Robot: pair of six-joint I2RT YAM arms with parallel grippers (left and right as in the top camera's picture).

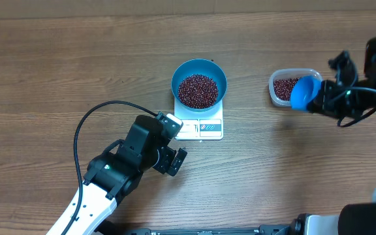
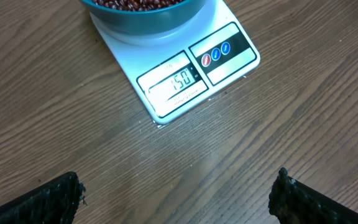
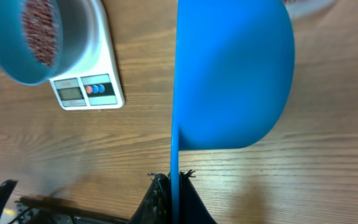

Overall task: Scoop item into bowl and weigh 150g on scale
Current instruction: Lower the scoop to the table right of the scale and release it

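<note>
While my right gripper [image 1: 318, 98] clamps the blue scoop [image 1: 303, 93] over the tub [image 1: 272, 89], I see the bowl [image 1: 221, 77] on the scale [image 1: 201, 128] at its nine o'clock; the left gripper [image 2: 178, 186] stands apart, empty.

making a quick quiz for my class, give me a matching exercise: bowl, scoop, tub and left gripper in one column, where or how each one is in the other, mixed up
1 bowl
2 scoop
3 tub
4 left gripper

a held by the shut right gripper
b open, over bare table near the display of the scale
c on the scale, holding beans
d on the table by the right arm, some beans inside

Pairs: 1-c, 2-a, 3-d, 4-b
</note>
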